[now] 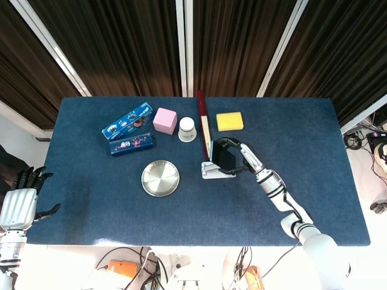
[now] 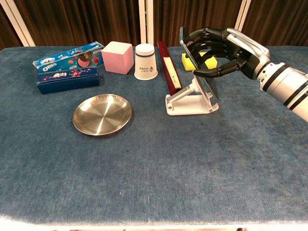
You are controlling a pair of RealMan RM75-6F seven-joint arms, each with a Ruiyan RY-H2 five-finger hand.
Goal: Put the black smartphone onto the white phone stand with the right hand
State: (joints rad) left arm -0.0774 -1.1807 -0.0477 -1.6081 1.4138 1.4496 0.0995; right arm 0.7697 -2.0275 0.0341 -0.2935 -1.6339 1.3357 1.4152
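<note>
The black smartphone point(image 2: 208, 85) stands tilted, its lower part against the sloped back of the white phone stand point(image 2: 185, 104) at the table's middle. My right hand point(image 2: 225, 46) grips the phone's upper part from the right, with fingers curled around its far side edge. From the head view, the smartphone point(image 1: 224, 157) covers part of the stand point(image 1: 208, 173), and the right hand point(image 1: 240, 158) wraps around it. I cannot tell whether the phone's bottom edge rests in the stand's lip. My left hand point(image 1: 18, 204) hangs off the table's left edge, holding nothing, its fingers apart.
A steel plate point(image 2: 102, 114) lies left of the stand. Behind it sit a white paper cup point(image 2: 145, 61), a pink cube point(image 2: 117, 57), two blue biscuit boxes point(image 2: 67, 65) and a dark red box point(image 2: 168, 67). A yellow sponge point(image 1: 230, 121) lies behind the right hand.
</note>
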